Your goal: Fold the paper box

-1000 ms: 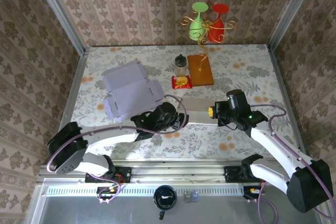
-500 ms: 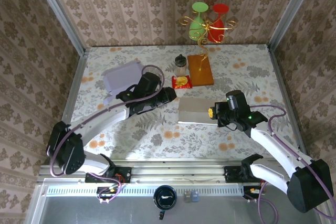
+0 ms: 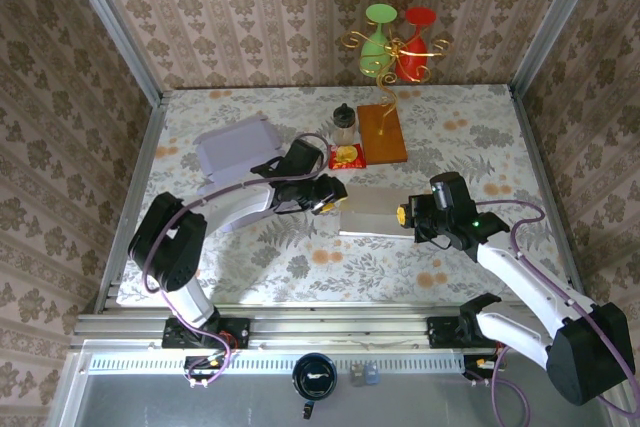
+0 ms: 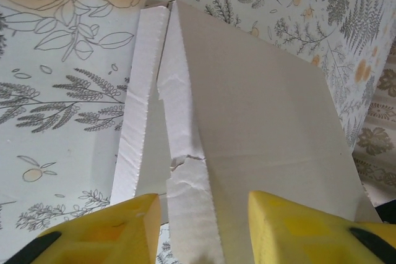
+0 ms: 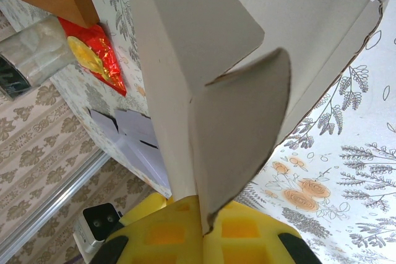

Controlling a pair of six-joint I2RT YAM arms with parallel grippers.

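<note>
So the paper box (image 3: 372, 209) sat mid-table, with the left gripper (image 3: 330, 201) at its left edge and the right gripper (image 3: 403, 215) at its right. Just behind it was a snack packet (image 3: 347, 155), with a jar (image 3: 344, 125) behind that. A board (image 3: 383, 133) was just right of both, and another box blank (image 3: 235, 143) lay off to the left.

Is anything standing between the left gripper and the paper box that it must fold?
Nothing visible does. The left gripper has its fingers on either side of a flap edge of the paper box, with no other object between them.
</note>
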